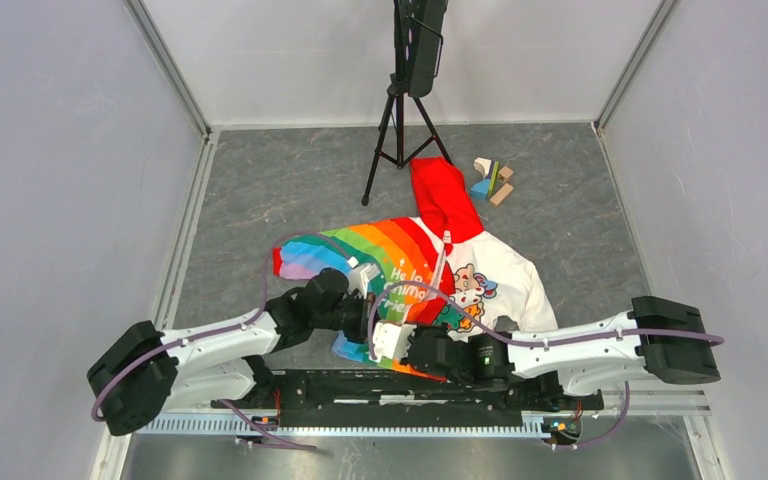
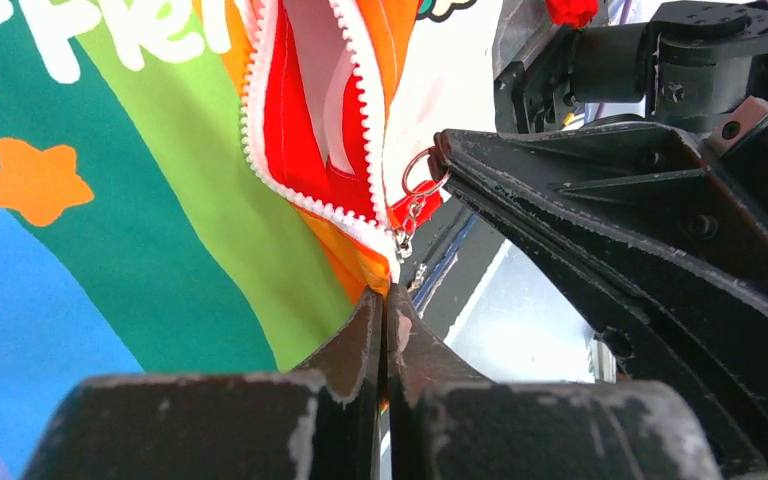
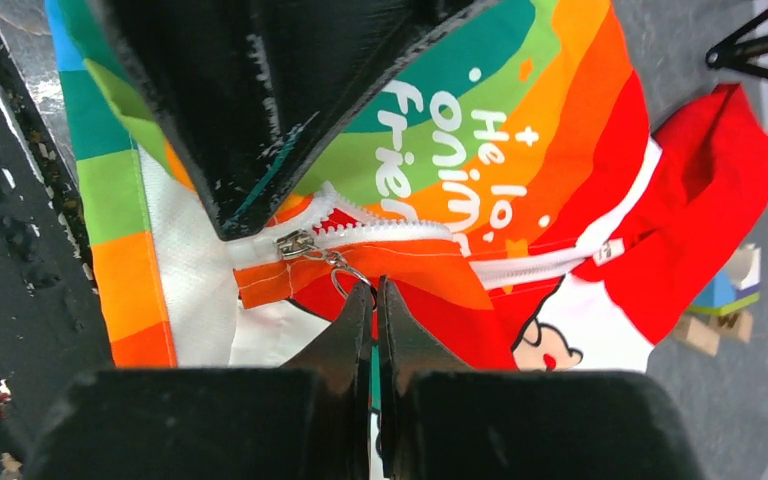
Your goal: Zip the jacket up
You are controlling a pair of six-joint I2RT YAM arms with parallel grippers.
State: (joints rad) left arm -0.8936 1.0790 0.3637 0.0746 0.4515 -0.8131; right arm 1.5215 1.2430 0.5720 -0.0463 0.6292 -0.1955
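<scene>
Left arm (image 1: 210, 345) reaches from the near left toward centre, wrist low over the worktop. Left hand (image 2: 385, 325) is closed, fingertips pinching the jacket (image 2: 160, 250) at its hem. Right arm (image 1: 580, 350) reaches leftward from the near right, lying low. Right hand (image 3: 373, 300) is closed on the zipper pull (image 3: 305, 247). The hands sit just beside each other.

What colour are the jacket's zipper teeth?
White. The zipper teeth show best in the left wrist view.

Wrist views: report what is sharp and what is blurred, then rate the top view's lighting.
Left wrist: zipper teeth sharp, left pincer soft at the bottom edge. Right wrist: lettering crisp, right pincer base blurred. Top external: even light, faint shadows, no glare.
</scene>
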